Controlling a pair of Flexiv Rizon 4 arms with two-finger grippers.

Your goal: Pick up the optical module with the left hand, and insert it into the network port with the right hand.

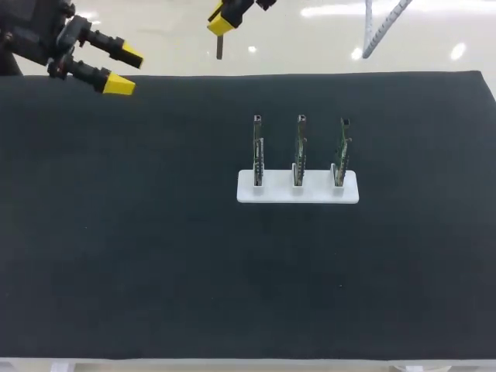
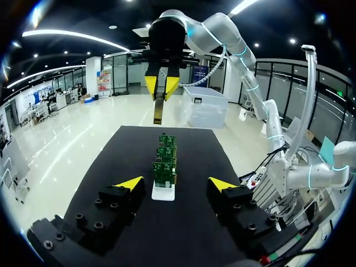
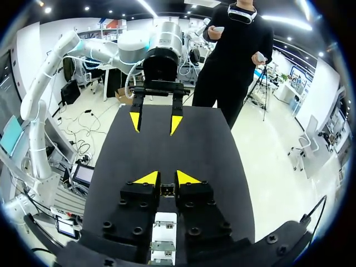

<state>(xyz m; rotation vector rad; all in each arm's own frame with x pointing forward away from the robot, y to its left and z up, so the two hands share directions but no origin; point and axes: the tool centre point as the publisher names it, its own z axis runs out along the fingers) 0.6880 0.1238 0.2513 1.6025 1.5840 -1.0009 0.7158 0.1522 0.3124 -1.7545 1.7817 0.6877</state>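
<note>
— Optical module (image 2: 158,111): who has it?
— The right claw (image 3: 167,179). Its two yellow tips stand close together and pinch the module from both sides. The slender dark piece hangs straight down from them.
— Where is that claw?
— Raised high at the far edge of the counter (image 1: 116,232), seen from the head camera. From the left wrist it shows above and beyond the row of boards.
— And the left claw (image 1: 122,70)?
— Its fingers are spread wide with nothing between them. It is near the counter's far left corner, well apart from the module.
— What stands on the counter?
— A white base (image 1: 298,191) lies near the middle, with three green boards (image 1: 300,147) upright in its slots, side by side. From the left wrist the boards line up one behind another, ahead of the spread fingers. From the right wrist the base shows under the claw.
</note>
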